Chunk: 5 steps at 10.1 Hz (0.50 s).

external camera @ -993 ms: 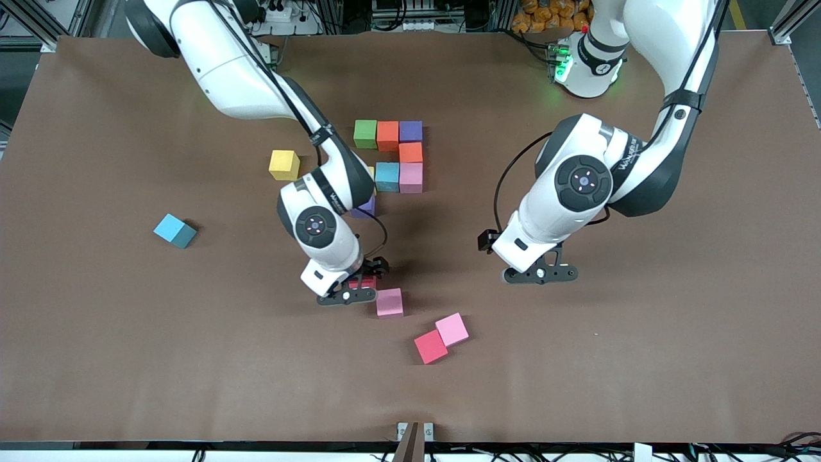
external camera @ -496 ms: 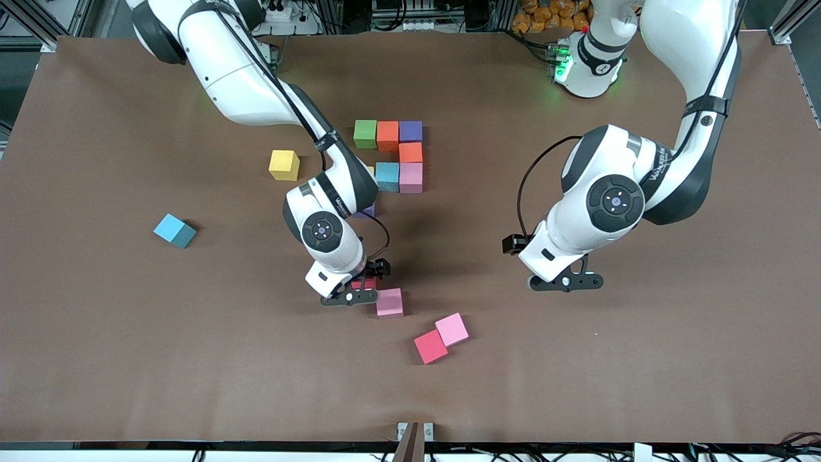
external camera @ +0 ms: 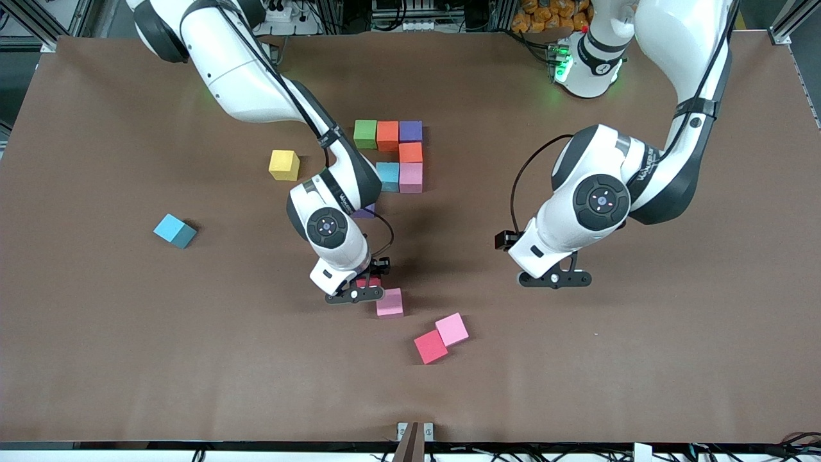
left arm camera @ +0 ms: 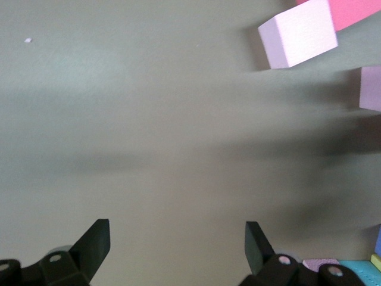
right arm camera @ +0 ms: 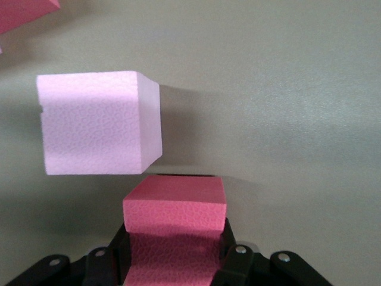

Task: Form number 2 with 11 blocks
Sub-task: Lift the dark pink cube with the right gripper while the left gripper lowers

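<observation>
A partial number 2 lies mid-table: green (external camera: 365, 133), orange (external camera: 387, 135) and purple (external camera: 410, 131) blocks in a row, with orange (external camera: 410, 152), pink (external camera: 410, 178) and light blue (external camera: 387, 176) nearer the camera. My right arm hides most of a purple block (external camera: 365, 211) at its corner. My right gripper (external camera: 359, 287) is low at the table, shut on a red block (right arm camera: 174, 220), beside a pale pink block (right arm camera: 98, 122) (external camera: 389, 302). My left gripper (external camera: 555, 280) (left arm camera: 177, 241) hangs open over bare table toward the left arm's end, holding nothing.
Loose blocks lie about: a yellow one (external camera: 284, 164) and a light blue one (external camera: 174, 230) toward the right arm's end, and a pink (external camera: 452, 328) and red (external camera: 430, 346) pair touching, nearer the camera than the right gripper.
The right gripper's fingers have closed onto the red block, and the hand shifted slightly. The left arm swung toward its own end of the table, then came partway back.
</observation>
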### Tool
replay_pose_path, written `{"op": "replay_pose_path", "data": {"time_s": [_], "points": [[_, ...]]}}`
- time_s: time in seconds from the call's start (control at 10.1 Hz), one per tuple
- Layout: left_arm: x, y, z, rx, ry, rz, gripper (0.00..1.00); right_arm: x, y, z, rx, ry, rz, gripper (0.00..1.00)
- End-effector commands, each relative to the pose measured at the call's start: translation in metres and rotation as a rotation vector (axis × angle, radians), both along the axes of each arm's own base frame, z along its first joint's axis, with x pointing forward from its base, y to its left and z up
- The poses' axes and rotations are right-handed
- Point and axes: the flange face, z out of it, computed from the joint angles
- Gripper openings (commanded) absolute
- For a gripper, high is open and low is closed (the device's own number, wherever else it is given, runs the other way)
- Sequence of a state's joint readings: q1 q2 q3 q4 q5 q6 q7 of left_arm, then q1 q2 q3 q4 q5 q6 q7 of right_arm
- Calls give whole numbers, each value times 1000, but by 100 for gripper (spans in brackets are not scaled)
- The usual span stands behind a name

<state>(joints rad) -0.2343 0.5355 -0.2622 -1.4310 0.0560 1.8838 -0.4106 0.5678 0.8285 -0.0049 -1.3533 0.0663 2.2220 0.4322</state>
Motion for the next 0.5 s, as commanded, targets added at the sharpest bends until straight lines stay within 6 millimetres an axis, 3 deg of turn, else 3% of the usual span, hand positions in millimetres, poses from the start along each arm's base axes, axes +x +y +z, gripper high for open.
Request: {"op": "replay_pose_path", "data": {"time_s": [0.0, 0.4], "points": [[16, -12, -15, -93, -112, -186, 100, -32, -25, 31, -16, 27, -20, 0], [43, -20, -64, -159, -294, -518, 100, -83, -52, 18, -7, 18, -35, 0]]}}
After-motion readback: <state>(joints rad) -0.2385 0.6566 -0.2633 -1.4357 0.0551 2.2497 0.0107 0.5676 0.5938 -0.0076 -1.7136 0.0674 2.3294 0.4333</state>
